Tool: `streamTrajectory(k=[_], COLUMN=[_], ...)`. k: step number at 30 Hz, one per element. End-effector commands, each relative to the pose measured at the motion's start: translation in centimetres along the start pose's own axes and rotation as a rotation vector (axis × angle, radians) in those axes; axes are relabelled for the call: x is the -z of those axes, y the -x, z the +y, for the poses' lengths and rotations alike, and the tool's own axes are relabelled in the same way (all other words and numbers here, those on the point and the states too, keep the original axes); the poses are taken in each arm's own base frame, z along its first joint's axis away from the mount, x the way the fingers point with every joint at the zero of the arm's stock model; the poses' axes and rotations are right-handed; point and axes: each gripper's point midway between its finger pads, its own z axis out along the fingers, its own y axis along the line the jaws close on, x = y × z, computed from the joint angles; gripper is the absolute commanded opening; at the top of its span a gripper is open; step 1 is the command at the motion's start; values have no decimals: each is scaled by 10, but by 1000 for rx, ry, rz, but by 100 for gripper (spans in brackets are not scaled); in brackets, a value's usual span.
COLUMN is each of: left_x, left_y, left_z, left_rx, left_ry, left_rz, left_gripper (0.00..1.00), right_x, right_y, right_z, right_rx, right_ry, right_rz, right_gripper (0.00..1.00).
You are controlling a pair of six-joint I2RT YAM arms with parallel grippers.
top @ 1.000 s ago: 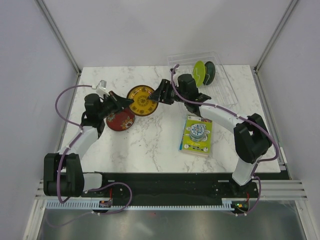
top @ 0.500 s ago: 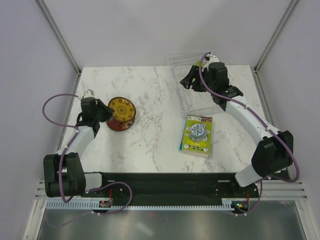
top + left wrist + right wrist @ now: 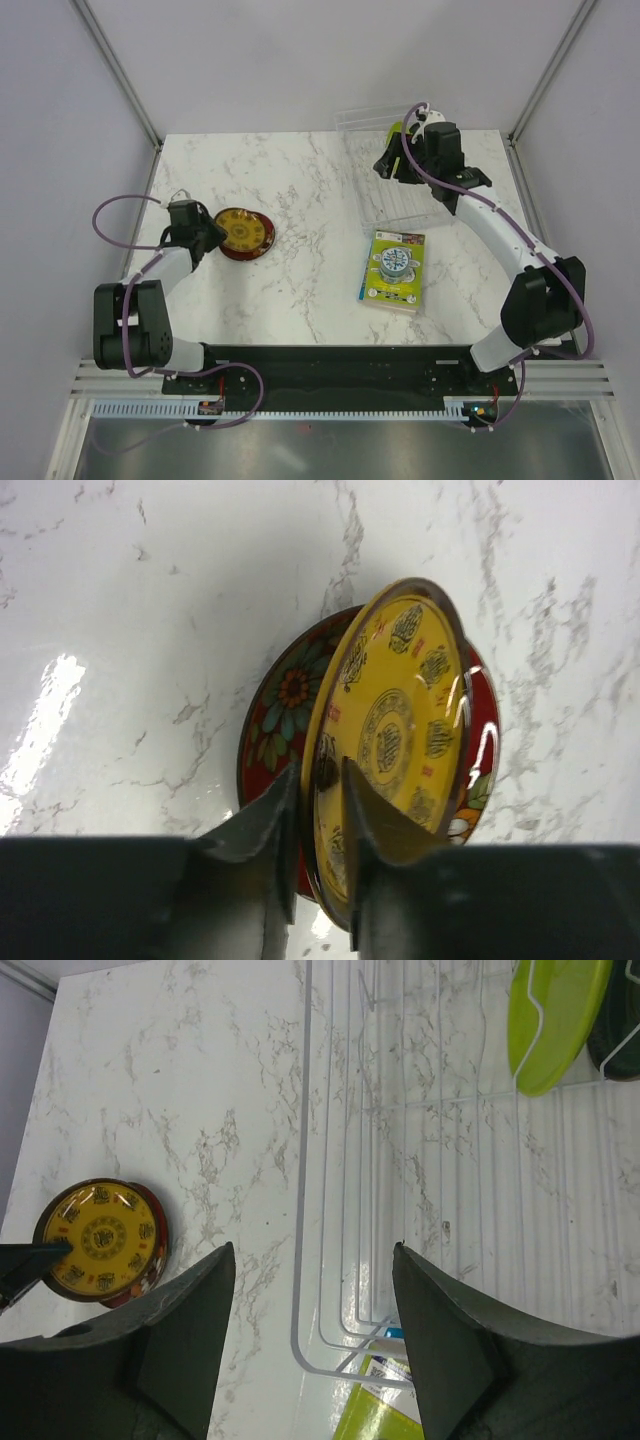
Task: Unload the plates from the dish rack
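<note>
**Yellow plate on red plate, two plates in rack**

Top view: left claw is at the rim of the golden-yellow plate. That plate sits on the red plate, near the bench left edge. Right claw hangs over the dish rack at the far right corner.

Left wrist: claw is narrow, fingers either side of the golden-yellow plate's rim. Can't tell if it's pinching. Plate is tilted over the red plate.

Right wrist: claw is wide and empty, above the rack ribs. Lime green plate and dark teal plate stand in the rack.
</note>
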Motion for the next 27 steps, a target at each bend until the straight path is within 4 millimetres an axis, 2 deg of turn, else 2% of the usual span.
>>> streamTrajectory(k=[1,2,3,5,6,7,8,10,12,15,16,17,19,20,22,23,24,25,26,27], left_x=[-2,-1,-1,0,0,2,3,6,10,22,26,34,42,51,58,63,68,71,74,77], left_y=[-17,-18,-17,-20,-19,-20,-18,-14,-8,9,15,26,36,46,55,61,65,69,73,77], left_z=[18,18,18,19,18,19,18,17,17,4,0,-12,-25,-37,-50,-61,-66,-70,-75,-80], left_rx=[-24,-24,-21,-20,-19,-18,-18,-18,-17,-9,-8,-7,-21,-29,-47,-55,-62,-65,-71,-76], left_ry=[69,70,70,78,78,85,87,92,110,69,54,11,-38,-87,-139,-178,-198,-214,-233,-249], left_rz=[54,56,56,69,70,79,81,72,57,7,-12,-43,-66,-89,-109,-115,-127,-135,-143,-159], left_gripper=[52,60,62,69,70,83,85,85,86,86,86,86,86,86,86,86,86,86,86,86], right_x=[-6,-13,-15,-24,-26,-28,-31,-35,-36,-45,-55,-56,-71,-73,-86,-88,-91,-104,-107,-111], right_y=[20,15,21,16,21,23,27,31,42,56,50,63,58,69,65,73,77,68,78,78], right_z=[-14,-20,-22,-32,-33,-41,-43,-58,-62,-77,-86,-87,-98,-96,-104,-103,-107,-113,-111,-116], right_rx=[46,51,66,81,88,103,112,136,155,208,233,244,274,292,320,335,342,358,380,389], right_ry=[-61,-84,-94,-138,-149,-188,-205,-280,-322,-404,-433,-456,-490,-494,-520,-525,-542,-550,-547,-569], right_rz=[-26,-7,-13,11,2,0,-5,-16,-43,-65,-36,-64,-42,-63,-40,-56,-69,-42,-59,-58], right_gripper=[72,72,72,72,72,72,72,72,72,71,71,71,69,69,67,66,65,63,62,61])
